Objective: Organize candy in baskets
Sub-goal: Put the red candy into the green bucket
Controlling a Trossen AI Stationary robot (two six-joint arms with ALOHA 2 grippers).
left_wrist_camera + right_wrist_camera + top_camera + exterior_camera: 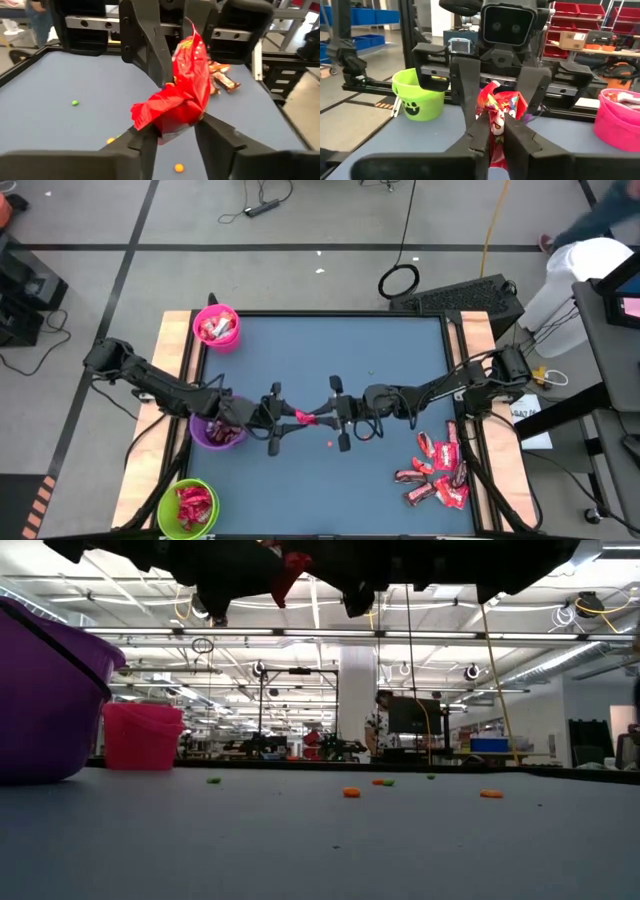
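A red wrapped candy [305, 418] hangs in the air above the middle of the table, between my two grippers. My left gripper [278, 418] comes level from the table's left and my right gripper [335, 416] level from the right; the right is shut on it, the left still part open around it. The pink basket [217, 326] stands at the far left. The purple basket [215, 432] sits under my left arm, and the green basket [186, 507] is at the near left. All three hold candy. A heap of loose candy [438, 470] lies at the near right. My left gripper [175, 132] has the crumpled left end of the wrapper [175, 117] between its two fingers, which come level from the table's left. The candy is clear of the table. My right gripper [496, 125] pinches the wrapper's right end [496, 112] between its nearly closed fingers. It comes level from the table's right, facing the left gripper. The wrapper stands up above the fingers, clear of the table.
Small orange and green specks [351, 792] lie scattered on the blue table top [400, 370], one orange speck [330, 444] just below the grippers. Wooden rails run along both sides. A person [590, 270] is at the far right beyond the table.
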